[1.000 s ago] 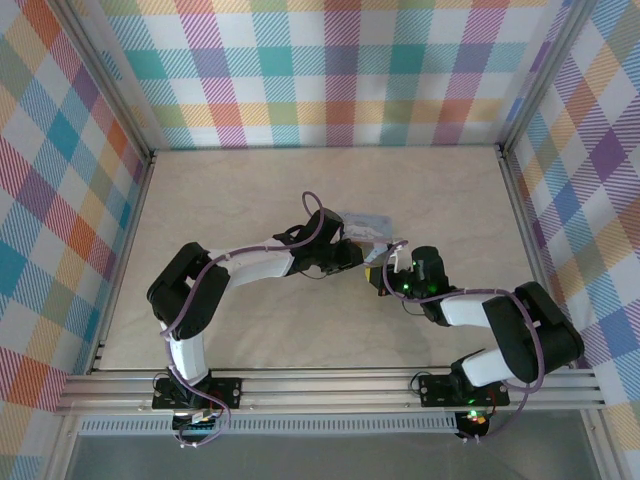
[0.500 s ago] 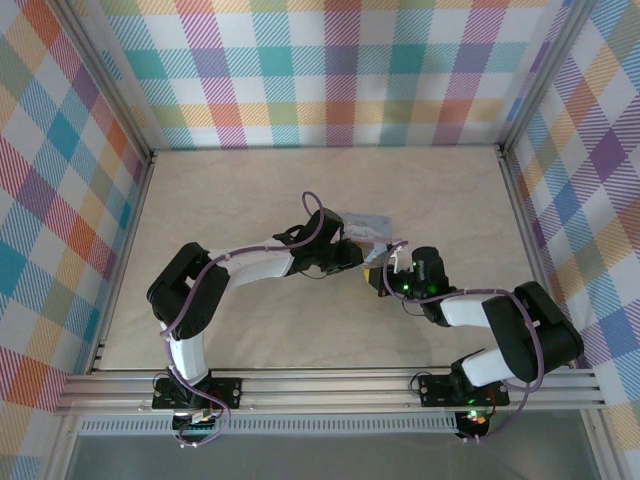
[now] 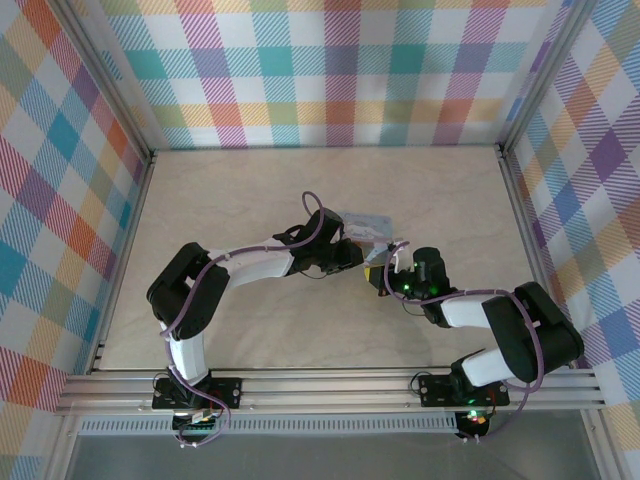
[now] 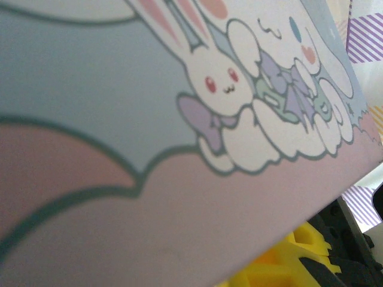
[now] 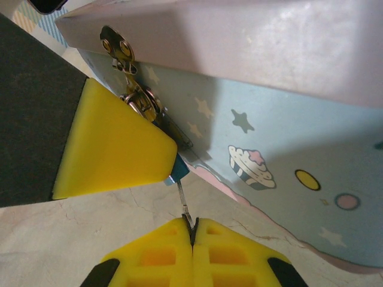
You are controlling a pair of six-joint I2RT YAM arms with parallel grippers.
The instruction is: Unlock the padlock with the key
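Item: padlock (image 5: 178, 172), small dark teal body hung on the hasp (image 5: 139, 100) of a light-blue cartoon tin (image 5: 281, 131). Most of the body is masked by a yellow finger pad (image 5: 114, 149) pressed against it from 9 o'clock. Location: mid-worktop (image 3: 250, 200), at the tin's 6 o'clock edge in the overhead view, where both arms meet. Item: key (image 5: 184, 204), a thin silvery shank running from the padlock's underside straight down to 6 o'clock. Right pincer (image 5: 192, 238): closed, its yellow tips pressed together with the key's lower end nipped between them. Left pincer (image 3: 360, 258): at 10 o'clock of the right one and close against the tin. Its second finger is hidden, so I cannot tell whether it clamps the padlock or merely braces it. Step in hand, as judged: turning the key. Handling note: roll the right wrist about the shank's own line, with no sideways pull, since so slender a key would likely bend or slip from the tips. The lock body should be steadied against the twist so that the padlock does not swing on the hasp.
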